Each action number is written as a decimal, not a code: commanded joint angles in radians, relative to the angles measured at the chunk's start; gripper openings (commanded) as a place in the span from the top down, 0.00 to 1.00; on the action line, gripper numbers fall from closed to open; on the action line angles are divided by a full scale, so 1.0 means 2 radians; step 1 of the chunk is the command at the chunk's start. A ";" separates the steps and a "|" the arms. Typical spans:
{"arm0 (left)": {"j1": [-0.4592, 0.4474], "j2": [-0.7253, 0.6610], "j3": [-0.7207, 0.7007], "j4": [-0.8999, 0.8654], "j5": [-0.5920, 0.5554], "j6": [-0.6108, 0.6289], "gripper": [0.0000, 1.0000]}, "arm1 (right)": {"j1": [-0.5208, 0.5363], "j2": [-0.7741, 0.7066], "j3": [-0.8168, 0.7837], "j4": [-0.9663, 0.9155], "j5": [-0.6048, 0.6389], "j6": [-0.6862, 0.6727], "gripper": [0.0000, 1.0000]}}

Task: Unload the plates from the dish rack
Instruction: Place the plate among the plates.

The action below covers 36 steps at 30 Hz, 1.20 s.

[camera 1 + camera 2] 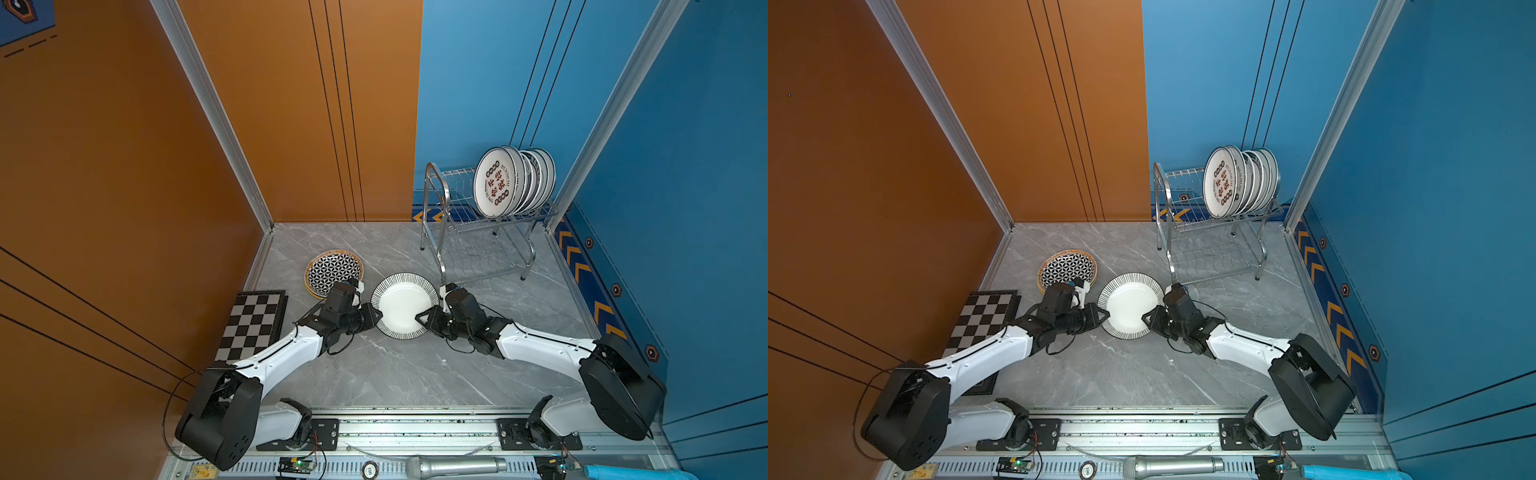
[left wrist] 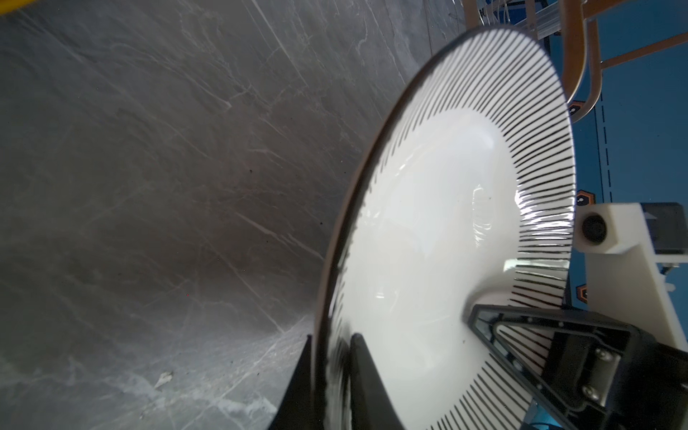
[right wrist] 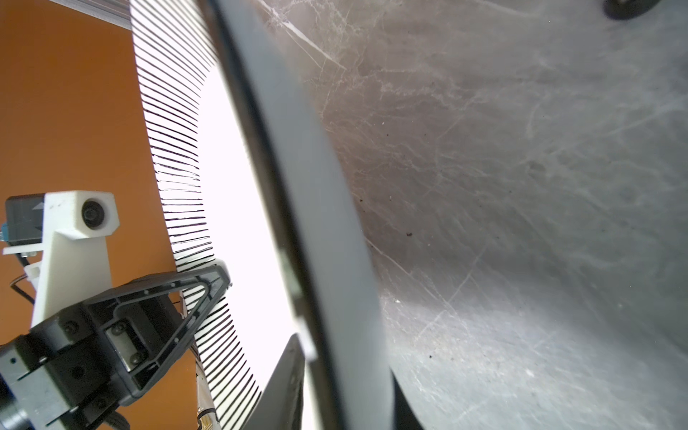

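Observation:
A white plate with a finely striped rim (image 1: 401,305) (image 1: 1129,305) hangs level above the grey table between my two arms. My left gripper (image 1: 376,314) (image 2: 333,338) is shut on its left rim, one finger above and one below. My right gripper (image 1: 422,318) (image 3: 342,357) straddles the opposite rim, jaws slightly apart, with a thin bright gap beside one finger. Several plates (image 1: 496,183) (image 1: 1221,183) stand on edge at the right end of the dish rack's (image 1: 436,195) (image 1: 1163,195) top shelf; the front one bears red-black characters.
A plate with a black-and-white flower pattern (image 1: 332,268) lies on another plate at the left, just behind my left wrist. The chequered board (image 1: 253,324) lies by the orange wall. A microphone (image 1: 457,465) rests on the front rail. The rack's legs stand just beyond my right wrist.

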 commanded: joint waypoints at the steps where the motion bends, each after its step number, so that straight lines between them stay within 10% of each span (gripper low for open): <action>1: -0.005 0.007 0.004 -0.016 0.011 0.027 0.97 | 0.001 -0.006 0.029 0.070 -0.015 -0.008 0.74; 22: 0.045 -0.049 0.037 -0.087 0.007 0.042 1.00 | -0.011 -0.012 0.023 0.036 -0.002 -0.025 0.01; 31: 0.103 -0.081 0.052 -0.134 0.022 0.055 1.00 | -0.036 -0.029 0.018 -0.013 0.017 -0.043 0.00; 36: 0.158 -0.096 0.057 -0.141 0.024 0.057 1.00 | -0.027 -0.058 0.058 -0.180 0.142 -0.045 0.00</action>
